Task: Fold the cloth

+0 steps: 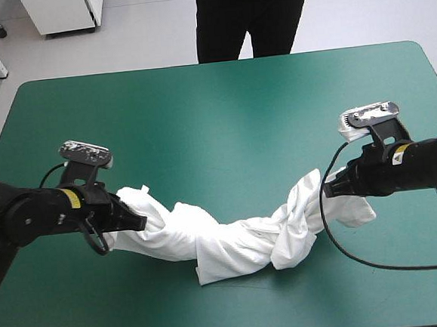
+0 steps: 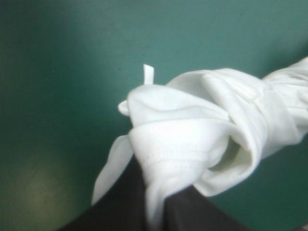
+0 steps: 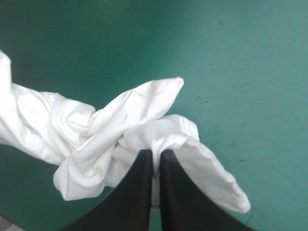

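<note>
The white T-shirt (image 1: 239, 234) is stretched into a twisted rope across the near half of the teal-green table, sagging in the middle. My left gripper (image 1: 136, 219) is shut on the T-shirt's left end; in the left wrist view the hemmed cloth (image 2: 192, 139) bunches over the black fingers (image 2: 125, 202). My right gripper (image 1: 328, 189) is shut on the T-shirt's right end; in the right wrist view a thin fold of T-shirt (image 3: 125, 130) sits pinched between the black fingers (image 3: 139, 192).
Bare teal-green cover (image 1: 222, 110) stretches from the T-shirt to the table's far edge. A narrower strip of cover lies between the T-shirt and the near edge.
</note>
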Motion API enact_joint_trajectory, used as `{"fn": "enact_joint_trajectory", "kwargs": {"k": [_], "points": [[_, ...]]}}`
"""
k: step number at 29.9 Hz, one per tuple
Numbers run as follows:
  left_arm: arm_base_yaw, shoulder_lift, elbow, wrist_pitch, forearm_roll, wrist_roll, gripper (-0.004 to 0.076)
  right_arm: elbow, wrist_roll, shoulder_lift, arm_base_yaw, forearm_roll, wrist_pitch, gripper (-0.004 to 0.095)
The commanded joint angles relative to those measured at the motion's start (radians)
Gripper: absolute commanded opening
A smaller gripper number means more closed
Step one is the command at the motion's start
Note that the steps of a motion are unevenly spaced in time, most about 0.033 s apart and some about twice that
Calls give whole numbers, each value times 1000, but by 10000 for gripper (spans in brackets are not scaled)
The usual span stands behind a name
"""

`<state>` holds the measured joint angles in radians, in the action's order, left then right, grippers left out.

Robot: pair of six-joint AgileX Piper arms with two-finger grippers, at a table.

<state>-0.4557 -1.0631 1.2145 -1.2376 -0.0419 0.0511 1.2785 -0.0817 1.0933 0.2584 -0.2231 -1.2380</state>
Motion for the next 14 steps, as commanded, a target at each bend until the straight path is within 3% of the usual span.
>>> {"fn": "enact_joint_trajectory", "kwargs": {"k": [1,9,14], "points": [[-2,-60,-6,145,65,13,-9,22,-16,56,3,55,118,-17],[0,-280,-6,364,213,37,-9,22,-26,257,3,102,287,-18],[21,-395,-4,414,219,39,-9,24,-27,356,3,120,330,-17]]}}
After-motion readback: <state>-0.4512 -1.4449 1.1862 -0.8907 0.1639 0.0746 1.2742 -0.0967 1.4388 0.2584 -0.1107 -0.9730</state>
